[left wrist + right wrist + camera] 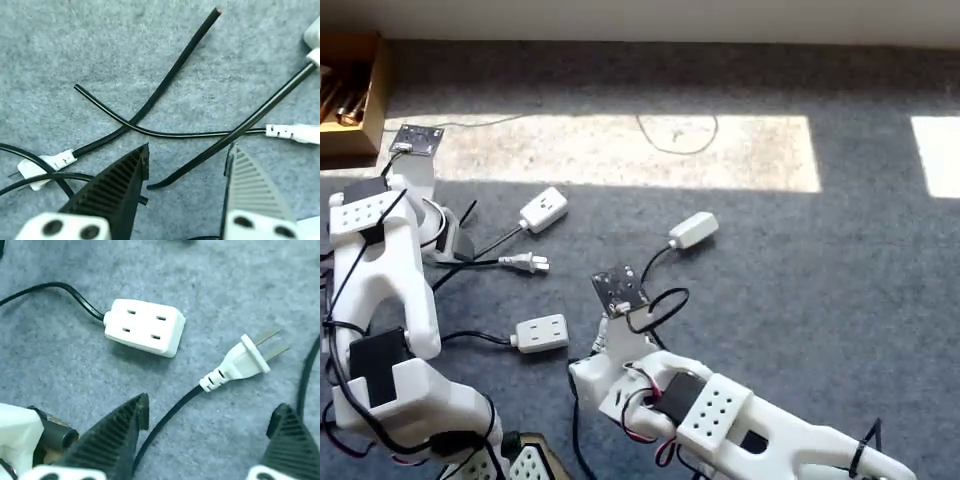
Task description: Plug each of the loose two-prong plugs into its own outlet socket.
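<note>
My right gripper [210,420] hangs open over grey carpet. Just beyond its black fingers [120,432] lie a white two-prong plug [245,360] on a black cord and a white outlet socket [145,327], a short gap apart. My left gripper [187,170] is also open, above crossed black cords. A small white plug [42,167] lies beside one finger, and another plug's white body [295,132] is at the view's edge. From above I see three white sockets [545,210] [542,333] [693,230] and a loose plug [528,263] between the first two.
A wooden box [350,100] stands at the far left corner. A thin wire loop [675,135] lies in the sunlit strip of carpet [620,150]. Two cut black cord ends [215,11] [76,87] lie ahead of the left gripper. The right half of the carpet is open.
</note>
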Action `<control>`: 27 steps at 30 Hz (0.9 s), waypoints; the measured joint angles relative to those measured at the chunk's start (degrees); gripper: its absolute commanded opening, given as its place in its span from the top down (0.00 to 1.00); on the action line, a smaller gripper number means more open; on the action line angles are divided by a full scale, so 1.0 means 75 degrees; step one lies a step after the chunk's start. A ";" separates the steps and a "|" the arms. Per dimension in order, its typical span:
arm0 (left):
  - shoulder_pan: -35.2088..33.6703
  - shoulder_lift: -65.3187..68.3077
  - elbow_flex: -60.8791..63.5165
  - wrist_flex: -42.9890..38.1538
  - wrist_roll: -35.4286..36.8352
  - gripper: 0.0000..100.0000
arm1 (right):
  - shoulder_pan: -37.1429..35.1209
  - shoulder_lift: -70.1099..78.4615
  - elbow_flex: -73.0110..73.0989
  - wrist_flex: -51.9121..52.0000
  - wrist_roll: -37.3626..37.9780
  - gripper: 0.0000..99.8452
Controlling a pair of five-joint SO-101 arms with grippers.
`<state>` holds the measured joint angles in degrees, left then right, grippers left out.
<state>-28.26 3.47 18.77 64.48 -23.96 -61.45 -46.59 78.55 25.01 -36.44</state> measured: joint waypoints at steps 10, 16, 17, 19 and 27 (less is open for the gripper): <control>0.0000 0.0000 0.0000 0.0000 0.0000 0.74 | 0.0094 0.0000 0.0785 -0.0762 -0.0516 0.87; 0.0000 0.0000 0.0070 0.0000 0.0000 0.74 | 0.0094 0.0000 0.0821 -0.0785 -0.0516 0.90; 0.0000 0.0000 0.0152 0.0000 0.0000 0.74 | 0.0094 0.0000 0.0821 -0.0785 -0.0516 0.88; 0.0000 0.0000 0.0281 -0.0023 0.0000 0.74 | 0.0094 0.0000 0.0821 -0.0785 -0.0516 0.83; 0.0000 0.0000 0.0340 -0.0023 0.0000 0.74 | 0.0094 0.0305 0.0797 -0.0821 -0.0516 0.78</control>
<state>-28.26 3.47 21.32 64.31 -23.96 -60.75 -44.31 84.53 18.86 -40.31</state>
